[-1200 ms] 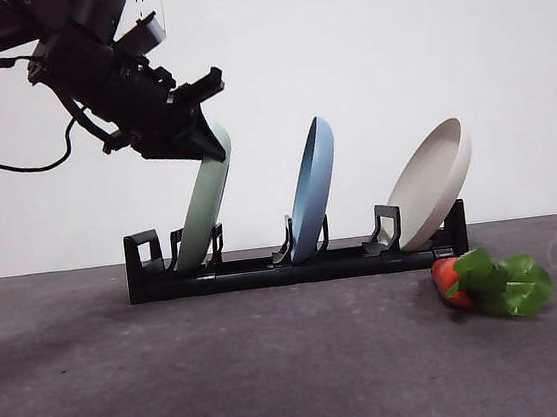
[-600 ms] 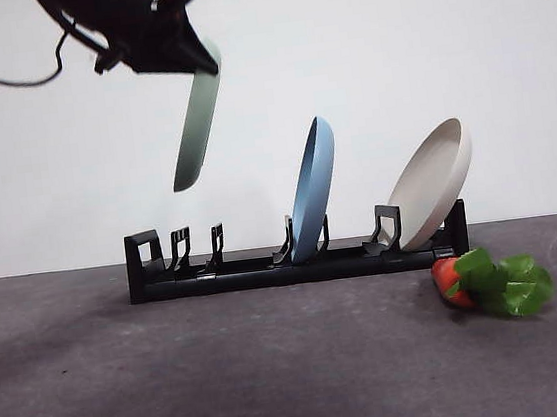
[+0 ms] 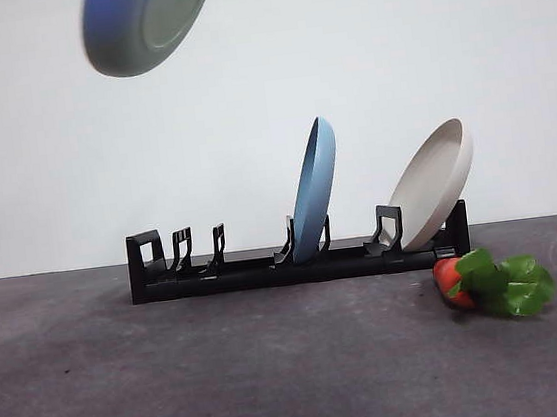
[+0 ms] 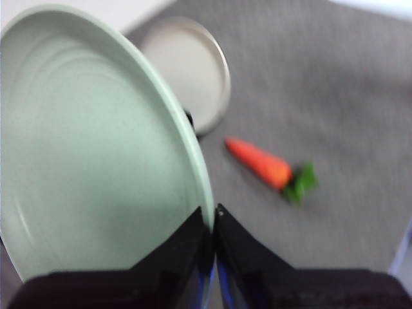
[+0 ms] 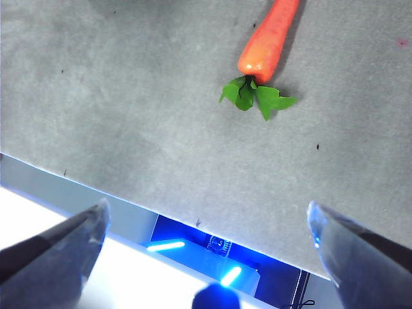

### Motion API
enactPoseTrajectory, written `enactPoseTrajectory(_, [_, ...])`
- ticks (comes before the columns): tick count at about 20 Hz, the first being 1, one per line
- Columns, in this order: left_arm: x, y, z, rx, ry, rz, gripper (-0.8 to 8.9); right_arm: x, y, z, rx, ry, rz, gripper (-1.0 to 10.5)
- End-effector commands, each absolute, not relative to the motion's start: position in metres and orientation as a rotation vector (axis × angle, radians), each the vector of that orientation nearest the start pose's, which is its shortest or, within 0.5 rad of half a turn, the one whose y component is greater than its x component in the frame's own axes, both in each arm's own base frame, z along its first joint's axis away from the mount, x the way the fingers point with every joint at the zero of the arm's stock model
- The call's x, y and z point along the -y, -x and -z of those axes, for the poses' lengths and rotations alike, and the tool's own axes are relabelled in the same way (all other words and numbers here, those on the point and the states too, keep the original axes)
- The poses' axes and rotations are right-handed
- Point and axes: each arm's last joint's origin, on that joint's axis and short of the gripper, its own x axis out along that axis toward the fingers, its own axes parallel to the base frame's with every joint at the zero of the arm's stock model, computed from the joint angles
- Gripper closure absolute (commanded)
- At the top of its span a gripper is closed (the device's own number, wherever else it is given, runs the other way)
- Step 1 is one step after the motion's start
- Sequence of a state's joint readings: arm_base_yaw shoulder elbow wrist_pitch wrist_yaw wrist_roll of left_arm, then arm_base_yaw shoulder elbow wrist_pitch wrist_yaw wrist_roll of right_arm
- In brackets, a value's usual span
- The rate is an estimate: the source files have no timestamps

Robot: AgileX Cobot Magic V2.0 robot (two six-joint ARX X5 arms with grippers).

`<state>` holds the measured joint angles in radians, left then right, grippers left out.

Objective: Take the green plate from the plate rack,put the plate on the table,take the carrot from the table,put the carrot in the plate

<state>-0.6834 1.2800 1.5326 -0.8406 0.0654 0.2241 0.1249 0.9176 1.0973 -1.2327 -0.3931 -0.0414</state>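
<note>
The pale green plate [image 3: 143, 21] hangs high in the air at the front view's top left, tilted, well above the black plate rack [image 3: 265, 268]. My left gripper [image 4: 212, 222] is shut on the green plate's [image 4: 90, 148] rim; the arm itself is out of the front view. The carrot [image 3: 493, 282] lies on the dark grey table [image 3: 227, 375] just right of the rack's end. It also shows in the left wrist view, the carrot [image 4: 262, 165], and in the right wrist view, the carrot [image 5: 265, 46]. My right gripper [image 5: 206, 222] hovers open above the table, apart from the carrot.
A blue plate [image 3: 314, 189] and a beige plate [image 3: 435, 183] stand in the rack's middle and right slots. The beige plate [image 4: 187, 77] shows behind the green one in the left wrist view. The table's near edge [image 5: 129, 199] runs close to my right gripper.
The green plate has risen out of its left rack slot to the top of the front view and tipped flatter. The arm has left that view. The rack's left slots stand empty.
</note>
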Motion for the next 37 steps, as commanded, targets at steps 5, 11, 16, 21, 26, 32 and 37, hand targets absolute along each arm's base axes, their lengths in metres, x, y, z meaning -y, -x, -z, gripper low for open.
enactPoseTrajectory(5, [0.212, -0.162, -0.377, -0.632, -0.766, 0.83, 8.19, -0.028, -0.134, -0.335, -1.038, -0.104, -0.495, 2.9])
enactPoseTrajectory(11, [0.239, -0.159, -0.282, -0.649, -0.907, 0.775, 8.19, -0.028, -0.134, -0.335, -1.041, -0.107, -0.493, 2.9])
enactPoseTrajectory(16, [0.242, -0.158, -0.221, -0.611, -0.996, 0.778, 8.19, -0.028, -0.134, -0.335, -1.043, -0.111, -0.491, 2.9])
enactPoseTrajectory(21, [0.262, -0.163, -0.181, -0.622, -1.121, 0.833, 8.2, -0.028, -0.133, -0.335, -1.044, -0.111, -0.491, 2.9])
enactPoseTrajectory(26, [0.27, -0.166, -0.155, -0.674, -1.172, 0.844, 8.2, -0.028, -0.133, -0.334, -1.047, -0.112, -0.491, 2.9])
enactPoseTrajectory(32, [0.272, -0.164, -0.147, -0.738, -1.104, 0.905, 5.24, -0.028, -0.133, -0.334, -1.048, -0.112, -0.491, 2.9])
enactPoseTrajectory(37, [0.273, -0.166, -0.153, -0.736, -1.081, 0.875, 4.17, -0.028, -0.133, -0.334, -1.051, -0.117, -0.487, 2.9])
